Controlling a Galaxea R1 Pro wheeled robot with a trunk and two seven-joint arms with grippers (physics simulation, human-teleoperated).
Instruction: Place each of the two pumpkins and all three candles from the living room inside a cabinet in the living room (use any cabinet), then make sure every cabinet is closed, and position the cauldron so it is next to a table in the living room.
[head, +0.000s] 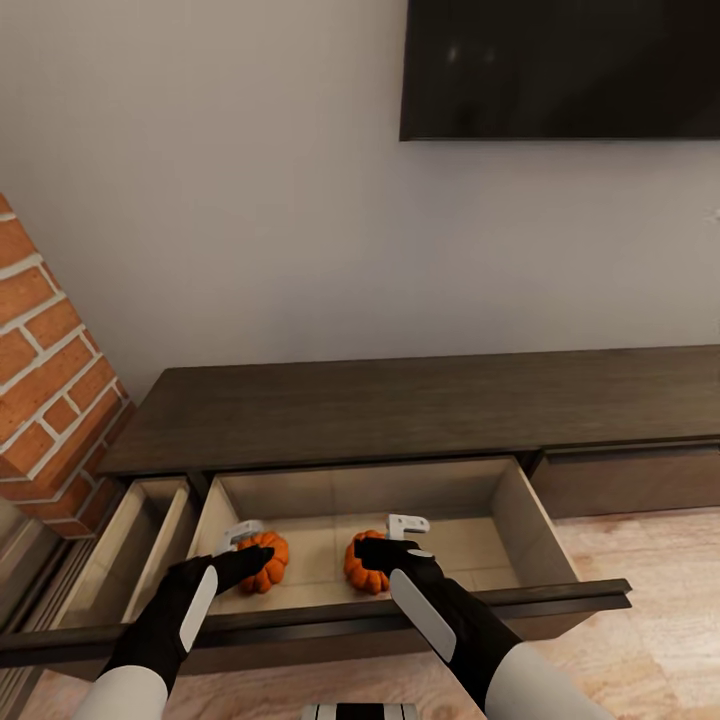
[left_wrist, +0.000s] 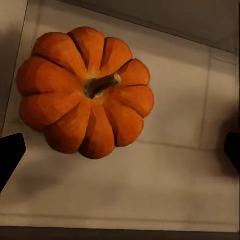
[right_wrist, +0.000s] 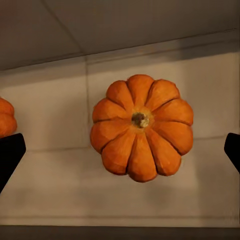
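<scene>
No text, label, brand, number or sign can be read in any of the views. The surfaces seen are plain and unmarked.

Both arms are showing matte black forearm casings, rounded and tapering toward the wrists. Each forearm is carrying a long white inlay panel with rounded ends, running lengthwise. Nearer the body the casings are changing to glossy white, rounded shells at the lower frame edge of the head view. The left hand (head: 250, 545) is wearing pale grey-white finger pieces, curved at the tip, on a black wrist block. The right hand (head: 392, 540) is showing a similar white bracket-shaped finger piece with small holes. At bottom centre, a white trunk part with dark stripes is peeking in. In the wrist views, black fingertips (left_wrist: 10, 152) are appearing as plain dark wedges.
</scene>
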